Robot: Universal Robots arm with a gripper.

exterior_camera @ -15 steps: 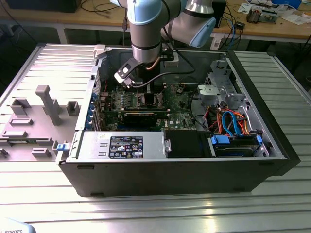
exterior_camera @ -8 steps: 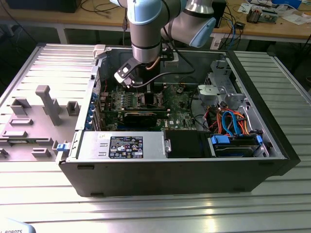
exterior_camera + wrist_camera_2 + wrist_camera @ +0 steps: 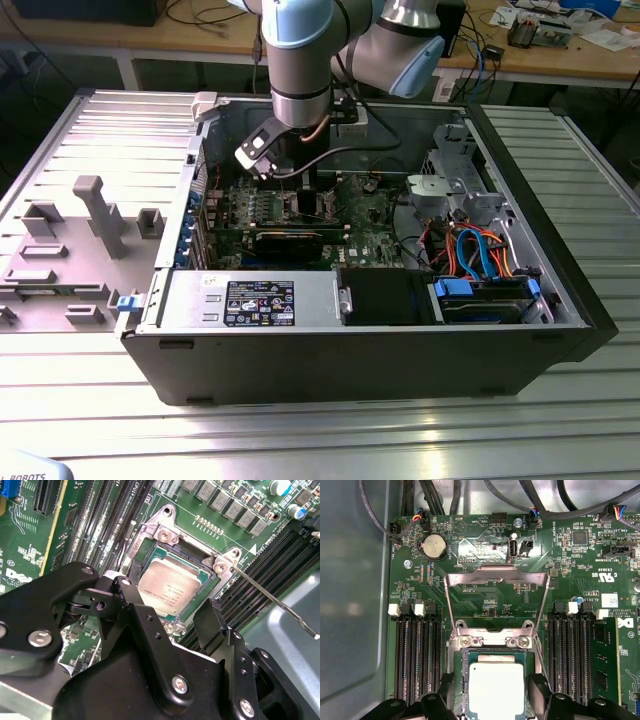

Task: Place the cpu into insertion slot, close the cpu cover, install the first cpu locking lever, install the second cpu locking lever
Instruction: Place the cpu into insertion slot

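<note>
My claw (image 3: 167, 602) hangs over the board (image 3: 600, 555), fingers apart and gripping nothing, one on each side of the cpu (image 3: 496, 687). The cpu lies flat in the slot (image 3: 190, 555). The cover (image 3: 470, 575) is swung open toward the board's coin-cell (image 3: 434, 546) edge.

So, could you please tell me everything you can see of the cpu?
The cpu is a flat square chip with a dull silver-grey metal lid on a green edge. It lies level in the insertion slot, uncovered, with the cpu cover swung open. The open tool straddles it, seemingly without touching.
</note>
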